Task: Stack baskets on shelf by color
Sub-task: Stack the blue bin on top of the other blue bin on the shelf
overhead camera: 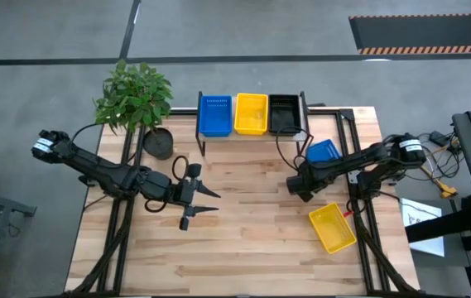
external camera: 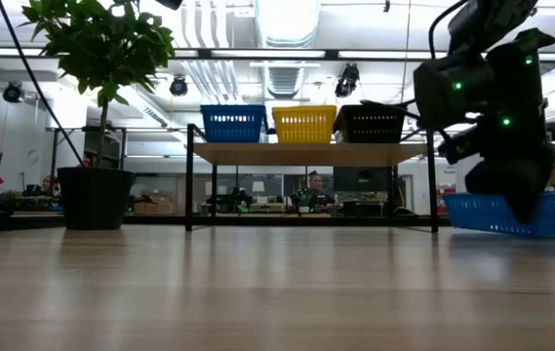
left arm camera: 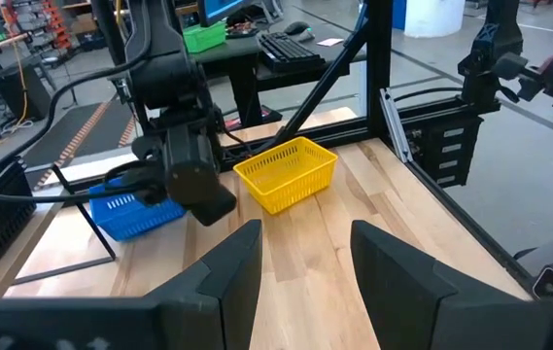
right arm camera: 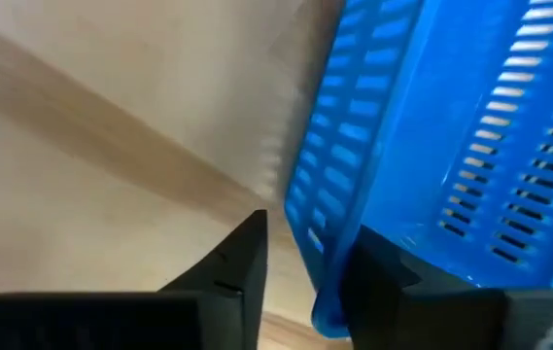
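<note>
On my overhead view the shelf (overhead camera: 252, 134) stands at the far edge of the table (overhead camera: 235, 240), and three stacks sit side by side on its top: a blue basket (overhead camera: 214, 115) on the left, a yellow basket (overhead camera: 251, 113) in the middle, and a black basket (overhead camera: 283, 113) on the right. The level view confirms the three stacks resting on the wooden top in that same order. Two baskets remain on the tabletop on the right side. A loose blue basket (overhead camera: 324, 151) lies just in front of the shelf's right end, and a loose yellow basket (overhead camera: 332, 228) lies nearer the front edge, turned at an angle. The right gripper (overhead camera: 299, 184) is positioned between these two, close to the loose blue basket. On my right wrist camera its two fingers (right arm camera: 240, 262) straddle the rim of that blue basket, one finger on each side of the perforated wall, which stands tilted. I cannot tell whether the fingers are pressing on the wall or only standing around it. The left gripper (overhead camera: 195, 201) hovers over the middle-left of the table with its fingers partly open and nothing between them. A potted plant (overhead camera: 136, 99) stands at the far left corner, beside the shelf.
</note>
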{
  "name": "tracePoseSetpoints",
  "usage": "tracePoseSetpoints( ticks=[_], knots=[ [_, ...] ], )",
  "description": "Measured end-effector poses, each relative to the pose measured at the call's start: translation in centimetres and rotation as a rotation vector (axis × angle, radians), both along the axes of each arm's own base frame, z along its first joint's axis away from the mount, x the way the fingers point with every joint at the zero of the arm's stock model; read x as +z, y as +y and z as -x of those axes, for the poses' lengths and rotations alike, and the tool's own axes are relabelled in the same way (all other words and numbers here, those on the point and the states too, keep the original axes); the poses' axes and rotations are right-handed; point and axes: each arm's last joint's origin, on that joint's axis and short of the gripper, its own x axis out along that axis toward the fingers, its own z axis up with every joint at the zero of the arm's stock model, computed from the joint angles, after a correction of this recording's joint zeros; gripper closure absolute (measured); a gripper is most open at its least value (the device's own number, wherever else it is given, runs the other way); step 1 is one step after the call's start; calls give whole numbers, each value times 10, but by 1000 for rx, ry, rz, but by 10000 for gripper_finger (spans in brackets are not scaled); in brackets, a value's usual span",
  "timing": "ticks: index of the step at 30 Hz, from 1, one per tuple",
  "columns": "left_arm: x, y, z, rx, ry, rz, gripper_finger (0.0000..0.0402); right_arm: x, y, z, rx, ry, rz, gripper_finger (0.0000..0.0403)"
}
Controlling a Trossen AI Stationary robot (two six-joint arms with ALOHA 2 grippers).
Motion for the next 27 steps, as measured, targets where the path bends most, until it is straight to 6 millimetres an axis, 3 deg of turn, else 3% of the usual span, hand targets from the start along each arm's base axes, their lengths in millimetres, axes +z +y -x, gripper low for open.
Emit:
tracePoseSetpoints(
  ticks=[10,22,27],
  knots=[
    [0,0,0,0,0,0,258,10,5,-15,53,-118,-151,389],
    [-4,0,1,1,13,-3,258,34,30,-63,253,-501,-304,394],
    [-5,0,1,0,15,0,258,45,47,-72,344,-583,-324,394]
  ],
)
